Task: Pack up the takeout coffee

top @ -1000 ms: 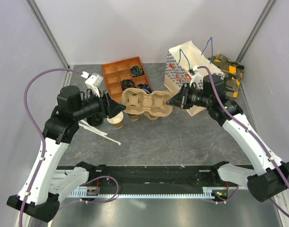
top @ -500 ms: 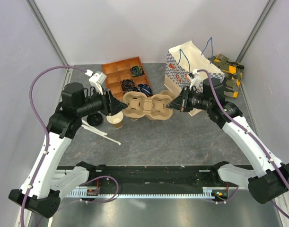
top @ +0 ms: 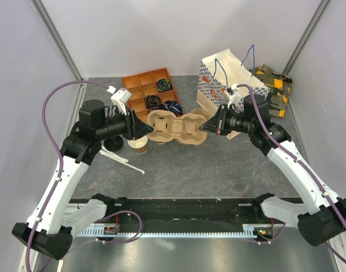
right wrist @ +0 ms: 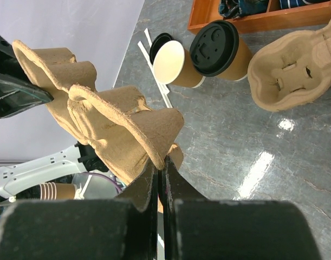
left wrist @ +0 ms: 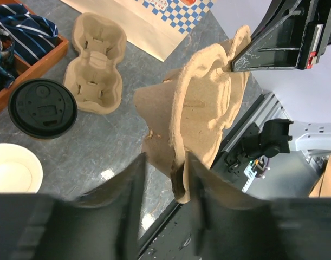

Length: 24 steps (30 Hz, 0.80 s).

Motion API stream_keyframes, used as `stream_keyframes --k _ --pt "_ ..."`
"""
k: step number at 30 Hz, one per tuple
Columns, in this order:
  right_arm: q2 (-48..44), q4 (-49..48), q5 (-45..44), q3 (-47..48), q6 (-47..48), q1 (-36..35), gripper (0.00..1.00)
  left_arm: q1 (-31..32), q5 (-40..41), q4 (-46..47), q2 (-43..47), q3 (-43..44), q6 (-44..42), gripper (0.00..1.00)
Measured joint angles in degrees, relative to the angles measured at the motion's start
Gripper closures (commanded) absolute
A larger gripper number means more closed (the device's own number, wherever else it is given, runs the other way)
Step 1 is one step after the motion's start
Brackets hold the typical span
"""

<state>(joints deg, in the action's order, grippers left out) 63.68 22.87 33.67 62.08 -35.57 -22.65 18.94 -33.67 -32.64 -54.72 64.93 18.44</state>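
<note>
Reference item: pulp cup carrier (top: 175, 126), held in the air above the grey table (top: 218, 170), tilted on edge in both wrist views. Near and left of the carrier: white sticks (top: 124, 161) lying flat; loose black lid (right wrist: 160, 43); lidless paper cup (top: 140, 144), upright, cream inside showing. At the carrier's left end: left gripper (left wrist: 165, 160), jaws parted and astride the carrier's rim, a gap showing on one side, so not clamped. At the carrier's right end: right gripper (right wrist: 160, 162), pinched tight on the rim. Below the carrier's left half: takeout coffee (left wrist: 41, 108), upright on the table, black lid on, just beside the lidless cup. Also below the carrier: second carrier (left wrist: 95, 62), flat on the table. Beyond the carrier, left: orange wooden tray (top: 150, 90), dark cloth items in some compartments. Beyond the carrier, right: paper bag (top: 221, 82), upright, blue handles. Farthest right of the carrier: camouflage-patterned item (top: 272, 85).
</note>
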Motion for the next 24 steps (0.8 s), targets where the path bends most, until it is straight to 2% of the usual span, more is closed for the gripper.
stream_keyframes --k 2,6,14,19,21,24 --pt "-0.04 -0.07 0.02 -0.33 -0.11 0.00 1.00 0.00 0.00 0.09 0.00 -0.02 0.11 0.68" --pt "-0.04 -0.02 0.00 -0.79 -0.26 0.00 1.00 0.00 0.00 0.26 0.00 -0.02 0.17 0.61" --pt "-0.13 -0.15 0.02 -0.90 -0.92 0.00 1.00 0.04 0.04 0.26 -0.04 -0.02 0.22 0.66" --pt "-0.28 -0.11 0.13 -1.73 -1.27 0.00 1.00 0.04 0.46 0.26 -0.04 -0.02 0.22 0.60" --pt "-0.28 -0.13 0.13 -1.75 -1.33 0.00 1.00 0.07 0.63 0.26 -0.04 -0.02 0.22 0.61" --pt "-0.33 -0.13 0.15 -1.75 -1.44 0.00 1.00 0.17 0.79 0.24 -0.07 -0.02 0.22 0.67"
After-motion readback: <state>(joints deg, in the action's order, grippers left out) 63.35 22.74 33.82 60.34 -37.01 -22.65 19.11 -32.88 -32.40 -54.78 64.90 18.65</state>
